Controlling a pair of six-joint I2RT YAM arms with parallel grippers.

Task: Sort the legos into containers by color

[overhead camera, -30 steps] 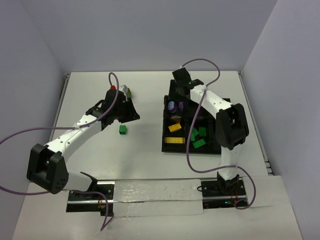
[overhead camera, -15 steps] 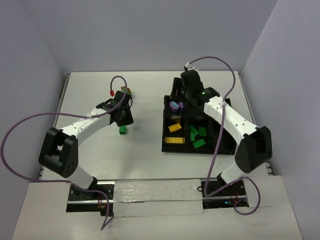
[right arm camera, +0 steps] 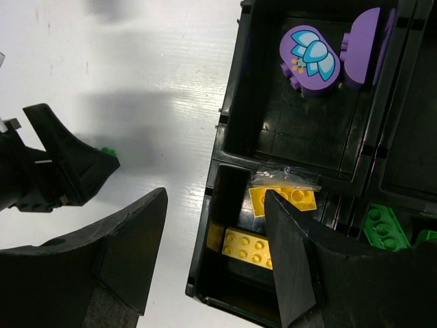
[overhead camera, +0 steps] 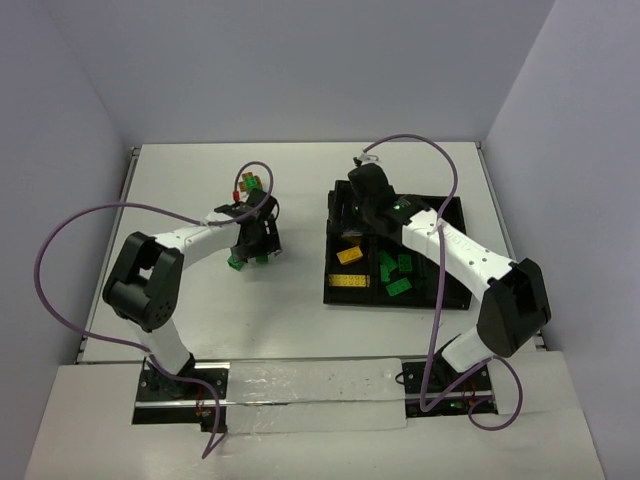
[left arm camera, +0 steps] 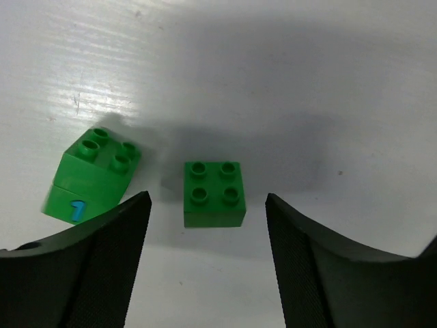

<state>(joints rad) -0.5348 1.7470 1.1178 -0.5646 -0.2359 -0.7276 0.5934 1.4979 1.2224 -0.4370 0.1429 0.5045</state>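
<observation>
A moment ago the left fingers [left arm camera: 102,260] were closed on a green brick. Now they are spread wide and hold nothing. They hang low over the bench [overhead camera: 300,180], one on each side of that small green brick [left arm camera: 214,193]. This looks like having just let that brick go. Just to its left, with a little gap between, sits a green stack [left arm camera: 92,174] of two bricks. One finger tip is very near that stack and might bump it if the fingers open wider. A mixed clump [overhead camera: 250,183] of green and orange bricks waits farther back on the bench, well apart from these. The right arm has moved too: it was at the far end of the tray [right arm camera: 229,102] and now hangs over the tray's left side. The right fingers [right arm camera: 109,260] are open and hold nothing. Under them, purple pieces [right arm camera: 311,53] lie in the far box and yellow bricks [right arm camera: 249,247] in the near box. Green bricks [right arm camera: 384,229] lie one box to the right. So most of the sorting looks done, and the green ones on the bench are next. The bench between the brick and the tray is bare. The brick must be lifted over the tray's low wall, past the yellow box. The right arm is in that path, so the two arms could bump.
</observation>
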